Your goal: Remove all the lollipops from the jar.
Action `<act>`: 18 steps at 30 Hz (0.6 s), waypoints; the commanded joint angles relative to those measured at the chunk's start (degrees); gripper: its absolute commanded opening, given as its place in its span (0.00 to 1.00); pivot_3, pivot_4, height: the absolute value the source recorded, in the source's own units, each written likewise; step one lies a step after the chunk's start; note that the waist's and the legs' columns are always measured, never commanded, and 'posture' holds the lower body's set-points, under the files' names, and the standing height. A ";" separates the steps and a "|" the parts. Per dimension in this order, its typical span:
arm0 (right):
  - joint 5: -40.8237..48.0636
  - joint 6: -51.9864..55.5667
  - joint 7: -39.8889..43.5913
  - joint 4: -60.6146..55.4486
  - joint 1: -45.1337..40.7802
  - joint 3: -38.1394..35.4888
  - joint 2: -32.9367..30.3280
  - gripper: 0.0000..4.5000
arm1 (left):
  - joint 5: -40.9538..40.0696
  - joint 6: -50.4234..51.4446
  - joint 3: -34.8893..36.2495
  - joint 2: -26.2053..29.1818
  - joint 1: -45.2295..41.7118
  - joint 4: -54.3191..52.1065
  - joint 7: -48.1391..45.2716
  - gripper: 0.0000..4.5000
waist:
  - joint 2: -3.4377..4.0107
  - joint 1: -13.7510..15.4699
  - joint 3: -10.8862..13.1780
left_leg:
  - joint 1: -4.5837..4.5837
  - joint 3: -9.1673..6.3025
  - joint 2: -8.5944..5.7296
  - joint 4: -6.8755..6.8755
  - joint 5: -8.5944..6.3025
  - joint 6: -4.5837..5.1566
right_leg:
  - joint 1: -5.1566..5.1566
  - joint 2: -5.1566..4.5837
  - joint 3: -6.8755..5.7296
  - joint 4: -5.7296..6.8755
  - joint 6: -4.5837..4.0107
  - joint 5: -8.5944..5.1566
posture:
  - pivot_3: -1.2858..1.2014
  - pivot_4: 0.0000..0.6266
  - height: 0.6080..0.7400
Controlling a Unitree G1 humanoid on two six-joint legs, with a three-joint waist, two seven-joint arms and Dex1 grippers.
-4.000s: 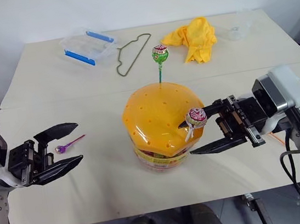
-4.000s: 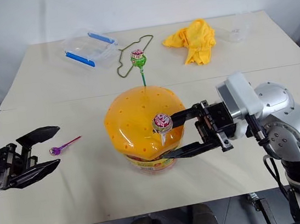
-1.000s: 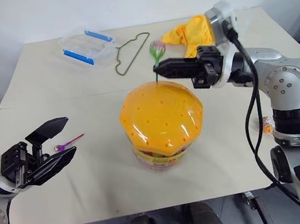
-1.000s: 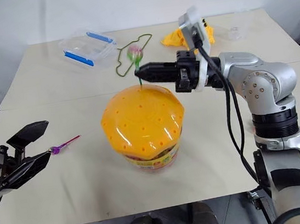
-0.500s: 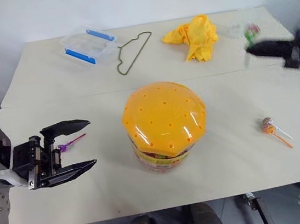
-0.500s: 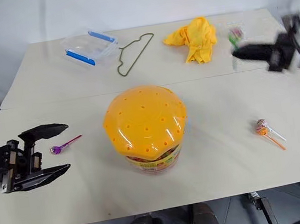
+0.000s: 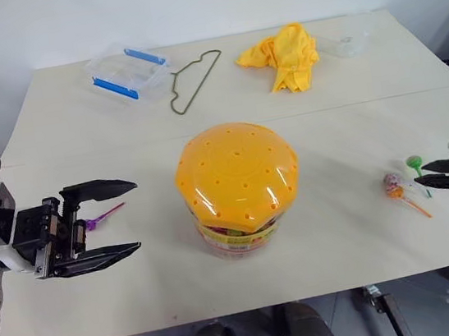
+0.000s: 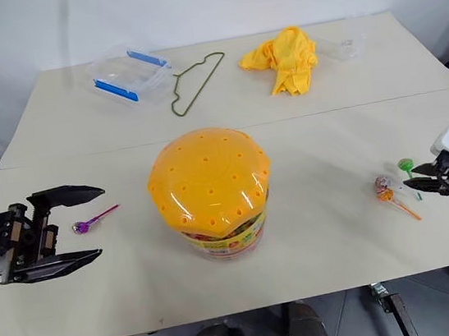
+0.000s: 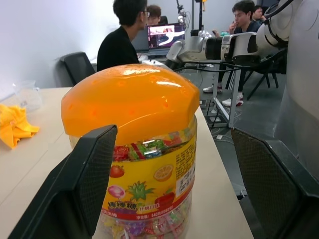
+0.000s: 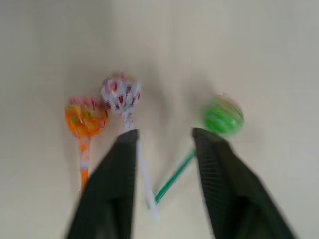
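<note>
Right gripper (image 10: 164, 144), jaws now parted, has released the green-stick lollipop (image 10: 223, 115) beside two others; orange-domed clear plastic jar (image 7: 237, 184) carries none; task appears complete.

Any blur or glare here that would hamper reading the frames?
Right wrist view: motion blur softens the three lollipops and the right gripper. Left wrist view: sharp, with glare on the jar lid. Eye views: even light, soft shadows, lid highlights.

Green lollipop (image 10: 224, 115) now on table (image 8: 332, 228).
</note>
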 commanded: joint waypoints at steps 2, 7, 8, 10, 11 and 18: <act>10.10 -4.41 9.03 -2.09 0.15 -9.30 2.49 0.73 | 0.60 2.41 3.48 1.57 1.43 2.60 2.89 0.86 | 0.00 0.05 0.00 | 0.00 -0.01 0.01 0.00 0.00 0.00 | 0.01 0.02 0.00 0.00 0.00 0.00 | 0.52 0.24 1.00; 19.73 -4.58 11.08 -13.92 -0.89 -14.17 8.87 1.00 | 9.20 -2.15 4.26 1.31 3.93 9.81 5.04 0.86 | 0.00 0.07 0.00 | 0.00 -0.05 0.00 0.01 0.00 0.00 | 0.03 0.03 -0.03 0.00 0.00 0.00 | 0.52 0.24 1.00; 20.17 -4.86 11.76 -17.40 0.45 -13.87 9.42 1.00 | 10.57 -3.46 4.47 1.12 4.38 11.57 4.68 0.86 | 0.01 0.09 0.01 | 0.01 -0.05 0.01 0.01 0.00 0.00 | 0.03 0.03 -0.04 0.01 0.00 0.00 | 0.52 0.24 1.00; 22.89 -4.13 10.55 -27.18 3.31 -13.55 12.11 1.00 | 13.06 -5.19 5.48 0.82 6.03 14.40 5.42 0.86 | 0.01 0.13 0.00 | -0.01 -0.10 0.02 -0.02 -0.02 -0.04 | 0.01 0.00 -0.03 0.01 -0.01 0.00 | 0.52 0.24 1.00; 24.04 -3.30 10.05 -30.80 4.84 -13.48 12.90 1.00 | 13.86 -5.81 5.96 0.61 6.52 15.47 6.05 0.86 | -0.01 0.16 0.00 | -0.02 -0.14 0.05 -0.03 -0.03 -0.06 | 0.01 -0.01 -0.03 -0.02 -0.01 -0.01 | 0.52 0.24 1.00; 22.94 -8.61 8.23 -36.89 9.50 -14.18 18.15 1.00 | 16.93 -11.84 7.20 -1.36 7.74 19.84 5.99 0.86 | -0.12 1.39 -0.04 | -0.08 -0.33 -0.03 0.10 -0.07 -0.03 | 0.11 -0.10 -0.01 -0.12 0.02 0.04 | 0.52 0.24 1.00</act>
